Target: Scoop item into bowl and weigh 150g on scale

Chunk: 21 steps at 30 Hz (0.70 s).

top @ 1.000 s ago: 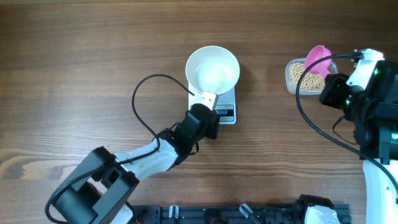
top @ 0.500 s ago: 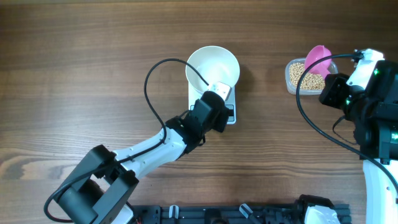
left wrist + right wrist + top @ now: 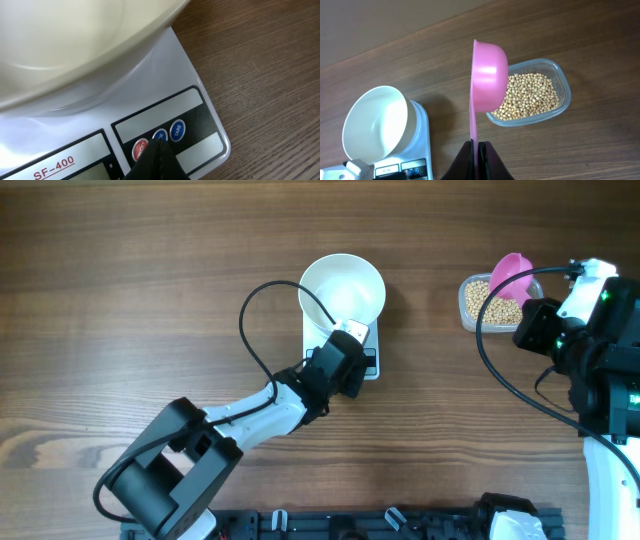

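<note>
The white bowl (image 3: 342, 288) stands on the white scale (image 3: 372, 348), and its inside looks bare. My left gripper (image 3: 350, 337) is shut, its black tip (image 3: 159, 145) down on the scale's button strip, at the blue middle button beside the red on/off one. The bowl's rim (image 3: 75, 35) fills the top of the left wrist view, above the scale (image 3: 165, 65). Beige beans (image 3: 530, 95) lie in a clear tub (image 3: 470, 298) at the right. My right gripper (image 3: 479, 146) is shut on the handle of a pink scoop (image 3: 489, 75), held on edge over the tub's near left side.
Brown wooden tabletop (image 3: 150, 270) surrounds everything. A black cable (image 3: 262, 310) loops from the left arm beside the bowl. The right arm's body (image 3: 600, 350) fills the right edge. The bowl (image 3: 375, 120) and scale (image 3: 417, 145) sit left of the tub in the right wrist view.
The left gripper has slid forward from the scale's near edge onto its button strip, mostly within the first half second. The right arm and scoop have not moved.
</note>
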Available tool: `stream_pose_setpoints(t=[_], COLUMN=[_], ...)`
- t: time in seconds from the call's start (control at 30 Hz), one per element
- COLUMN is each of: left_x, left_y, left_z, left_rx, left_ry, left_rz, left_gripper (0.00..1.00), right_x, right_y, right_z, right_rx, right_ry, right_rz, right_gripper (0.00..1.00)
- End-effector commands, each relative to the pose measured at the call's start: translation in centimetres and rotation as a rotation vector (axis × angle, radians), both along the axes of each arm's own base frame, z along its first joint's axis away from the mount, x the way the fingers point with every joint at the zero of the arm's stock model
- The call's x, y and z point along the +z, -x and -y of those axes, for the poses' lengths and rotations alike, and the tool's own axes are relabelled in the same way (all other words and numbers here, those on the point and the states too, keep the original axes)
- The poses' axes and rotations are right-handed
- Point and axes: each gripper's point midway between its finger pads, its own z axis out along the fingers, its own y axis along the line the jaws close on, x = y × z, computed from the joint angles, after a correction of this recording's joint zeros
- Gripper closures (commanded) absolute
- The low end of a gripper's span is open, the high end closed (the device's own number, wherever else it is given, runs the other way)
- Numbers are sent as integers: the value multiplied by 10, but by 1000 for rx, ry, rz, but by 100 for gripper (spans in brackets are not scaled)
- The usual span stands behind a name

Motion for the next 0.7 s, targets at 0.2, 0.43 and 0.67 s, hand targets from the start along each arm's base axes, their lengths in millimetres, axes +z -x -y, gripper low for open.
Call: stream_pose_setpoints(t=[0.2,0.43,0.67], left_x=[-12,-11,-12], left_y=[-11,-13,-7], left_z=[-12,-13,-7], left_rx=[71,77,44], left_ry=[-61,-66,-40], left_rz=[28,39,12], left_gripper=[96,96,96], right_x=[6,6,6], right_y=[-2,-2,-2], right_z=[-1,-1,-1], right_rx=[10,10,10], right_ry=[-5,-5,-5], right_rz=[15,13,14], right_gripper=[96,96,96])
